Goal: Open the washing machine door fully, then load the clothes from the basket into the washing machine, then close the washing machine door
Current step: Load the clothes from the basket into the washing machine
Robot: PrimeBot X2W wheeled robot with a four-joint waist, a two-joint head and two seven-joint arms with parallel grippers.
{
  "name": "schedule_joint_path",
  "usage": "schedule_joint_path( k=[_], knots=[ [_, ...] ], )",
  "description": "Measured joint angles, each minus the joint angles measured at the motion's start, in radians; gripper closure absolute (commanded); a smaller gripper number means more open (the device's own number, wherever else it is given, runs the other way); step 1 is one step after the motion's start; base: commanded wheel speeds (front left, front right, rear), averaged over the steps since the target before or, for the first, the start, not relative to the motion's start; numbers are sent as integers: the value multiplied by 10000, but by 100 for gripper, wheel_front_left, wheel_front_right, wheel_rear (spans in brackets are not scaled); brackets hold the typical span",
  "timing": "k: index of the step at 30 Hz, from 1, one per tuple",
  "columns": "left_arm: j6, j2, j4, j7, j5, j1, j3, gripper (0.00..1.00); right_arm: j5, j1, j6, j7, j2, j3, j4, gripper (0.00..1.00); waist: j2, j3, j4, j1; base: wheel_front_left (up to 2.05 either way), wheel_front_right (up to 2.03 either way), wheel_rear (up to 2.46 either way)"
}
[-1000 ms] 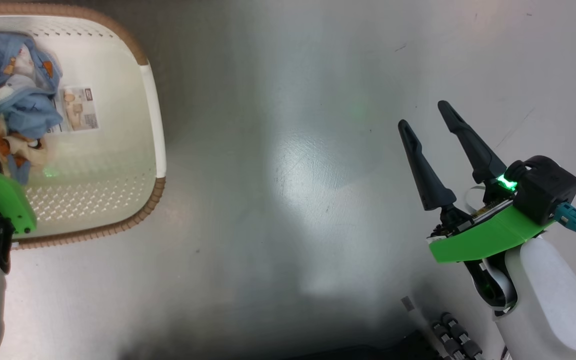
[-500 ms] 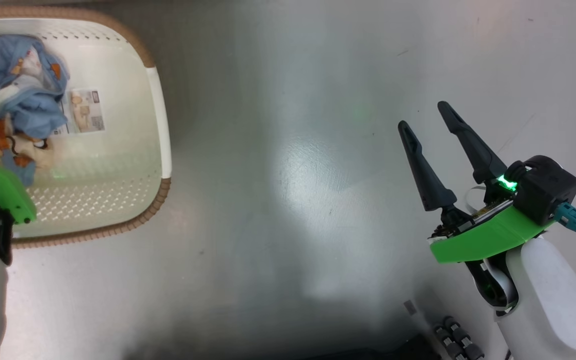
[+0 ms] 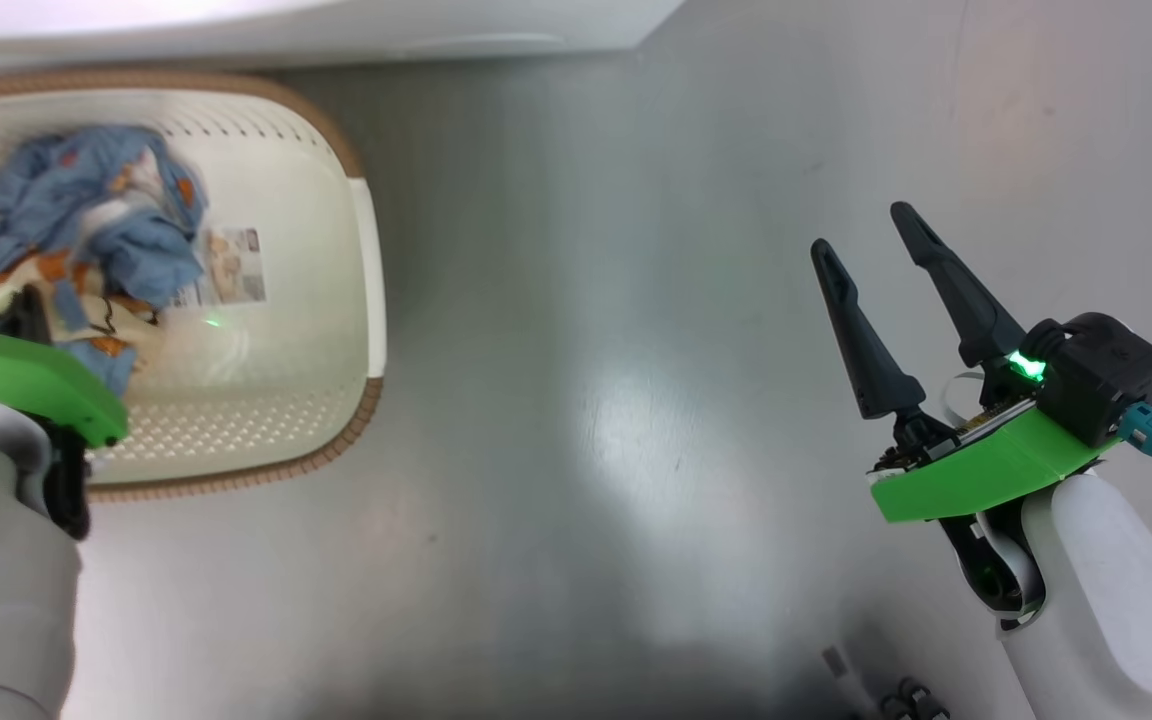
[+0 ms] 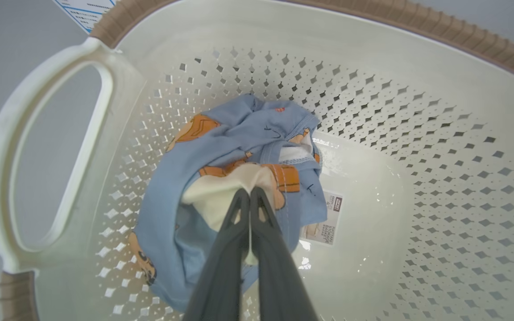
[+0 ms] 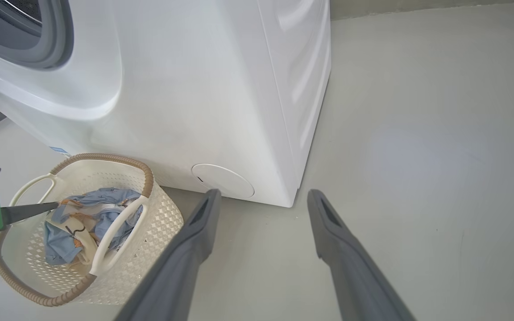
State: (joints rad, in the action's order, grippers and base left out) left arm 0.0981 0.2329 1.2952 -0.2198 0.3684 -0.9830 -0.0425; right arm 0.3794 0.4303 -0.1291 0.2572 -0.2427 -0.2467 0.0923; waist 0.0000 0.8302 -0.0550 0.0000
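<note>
The cream basket point(image 3: 368, 262) with a brown rim stands on the floor against the white washing machine point(image 5: 194, 89). The clothes point(image 4: 239, 147), light-blue fabric with orange bears and some cream cloth, lie bunched inside it. My left gripper point(image 4: 250, 191) reaches down into the basket and is shut on the cream part of the clothes; from the right wrist view its fingers point(image 5: 29, 211) enter the basket point(image 5: 159, 218) from the left. My right gripper point(image 3: 861, 228) hovers open and empty over bare floor, well right of the basket. The washing machine door is out of view; the grey gasket point(image 5: 56, 40) shows.
A paper label point(image 4: 324, 218) lies on the basket's bottom beside the clothes. The round service flap point(image 5: 222, 180) sits low on the machine's front. Grey glossy floor point(image 3: 586, 400) stretches between the basket and my right arm. Dark base parts point(image 3: 896, 690) show at the bottom right.
The whole head view has shifted, so the camera moved and the machine's edge now shows on top. My left gripper has come shut on the clothes. The right gripper stays open.
</note>
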Motion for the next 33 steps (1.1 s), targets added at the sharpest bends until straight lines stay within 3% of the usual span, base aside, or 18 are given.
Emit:
schedule_joint_path(
  k=[8, 33],
  knots=[
    [222, -222, -439, -295, 232, 595, -59, 100, 33, -101, 0, 0, 8, 17, 211, 0, 0, -985, 87, 0, 0, 0, 0],
    [297, -194, -5647, -295, 805, 4621, 142, 100, 516, -1917, 0, 0, -61, 399, 968, 0, 0, -4733, 95, 1, 0, 0, 0]
  ],
)
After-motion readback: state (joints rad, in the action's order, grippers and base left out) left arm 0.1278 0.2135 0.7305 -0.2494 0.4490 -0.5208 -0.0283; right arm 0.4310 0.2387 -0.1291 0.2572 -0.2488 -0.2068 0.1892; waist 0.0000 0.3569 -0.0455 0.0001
